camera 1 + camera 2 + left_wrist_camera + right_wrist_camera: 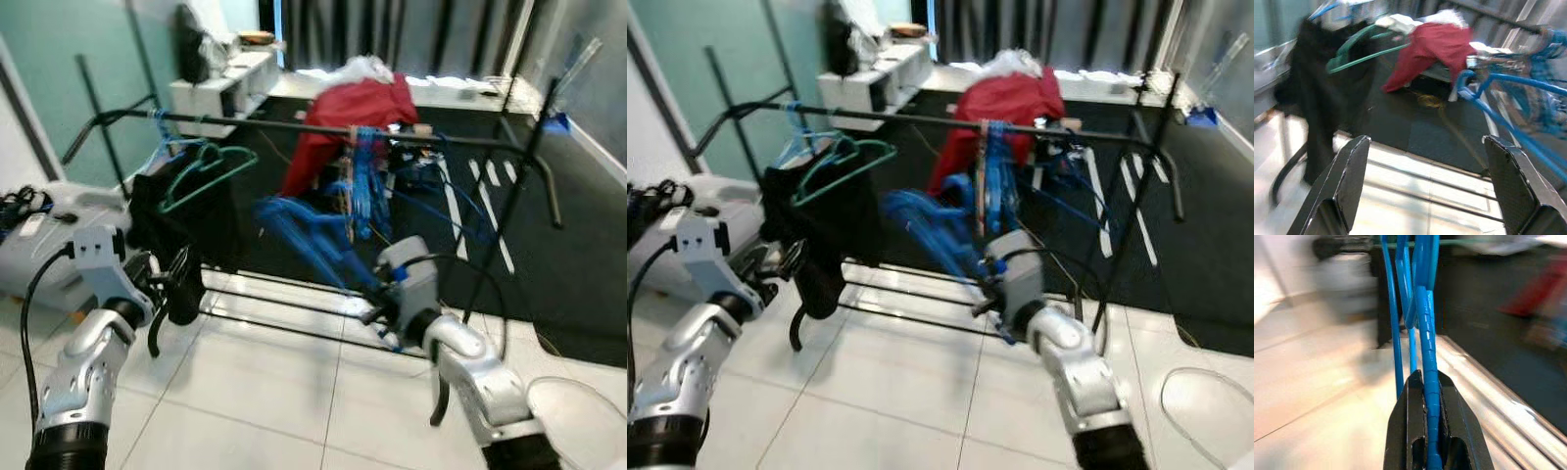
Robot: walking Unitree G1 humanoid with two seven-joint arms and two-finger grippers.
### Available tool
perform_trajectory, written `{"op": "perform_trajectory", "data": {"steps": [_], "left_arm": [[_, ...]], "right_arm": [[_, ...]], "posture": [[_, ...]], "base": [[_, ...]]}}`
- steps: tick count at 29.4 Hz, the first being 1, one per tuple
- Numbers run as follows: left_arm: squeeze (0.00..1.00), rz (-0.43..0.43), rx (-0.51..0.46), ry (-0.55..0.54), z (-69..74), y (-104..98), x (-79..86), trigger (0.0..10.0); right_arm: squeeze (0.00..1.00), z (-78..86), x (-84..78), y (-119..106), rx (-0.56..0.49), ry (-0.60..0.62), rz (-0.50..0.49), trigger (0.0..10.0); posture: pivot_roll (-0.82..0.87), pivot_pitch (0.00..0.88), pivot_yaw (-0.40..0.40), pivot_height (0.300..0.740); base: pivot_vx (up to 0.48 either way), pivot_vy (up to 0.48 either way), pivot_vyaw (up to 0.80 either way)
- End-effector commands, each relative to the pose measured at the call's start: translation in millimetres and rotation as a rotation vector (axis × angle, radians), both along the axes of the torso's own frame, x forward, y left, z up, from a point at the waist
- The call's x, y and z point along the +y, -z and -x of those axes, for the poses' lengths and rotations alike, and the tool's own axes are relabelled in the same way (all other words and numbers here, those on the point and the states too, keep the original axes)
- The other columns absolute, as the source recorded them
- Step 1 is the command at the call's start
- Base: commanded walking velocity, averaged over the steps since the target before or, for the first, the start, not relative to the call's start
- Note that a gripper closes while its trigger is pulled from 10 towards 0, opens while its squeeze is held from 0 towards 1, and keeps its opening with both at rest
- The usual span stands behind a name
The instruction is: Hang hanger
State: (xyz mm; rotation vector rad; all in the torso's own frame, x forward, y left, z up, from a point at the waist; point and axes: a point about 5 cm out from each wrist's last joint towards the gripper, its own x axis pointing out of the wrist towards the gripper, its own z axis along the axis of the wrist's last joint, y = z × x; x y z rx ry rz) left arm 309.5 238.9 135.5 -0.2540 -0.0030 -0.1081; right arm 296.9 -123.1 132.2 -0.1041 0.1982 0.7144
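Right gripper (1432,396) is clamped on a blue plastic hanger (309,240), held low below the middle of the black metal rack rail (294,127), so not hung yet. Left gripper (1425,186) has its fingers spread wide, holding nothing. Lift-and-hook is what's left, I'd say.

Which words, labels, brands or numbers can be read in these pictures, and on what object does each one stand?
None can be read. No print shows on the blue hanger in the right gripper, the rail or the red cloth. The shelf items are too blurred to tell.
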Motion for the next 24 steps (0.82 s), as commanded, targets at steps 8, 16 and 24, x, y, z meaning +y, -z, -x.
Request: {"op": "perform_trajectory", "data": {"steps": [8,16,24], "left_arm": [[0.00,-0.014,0.054,-0.027,-10.3,5.2,5.1,10.0],[0.00,-0.030,0.135,0.059,-14.6,16.5,5.5,10.0],[0.00,-0.041,0.035,0.073,-16.5,-0.9,12.9,10.0]], "right_arm": [[0.00,-13.7,4.4,-5.4,0.009,-0.053,-0.117,10.0],[0.00,-28.4,6.8,-7.0,0.027,0.004,-0.236,10.0],[0.00,-32.5,3.0,3.2,0.022,0.016,-0.242,10.0]], "posture": [[0.04,0.000,-0.049,0.740],[0.13,0.000,-0.027,0.740],[0.10,0.000,0.003,0.740]], "base": [[0.000,0.000,0.80],[0.000,0.000,0.80],[0.000,0.000,0.80]]}}
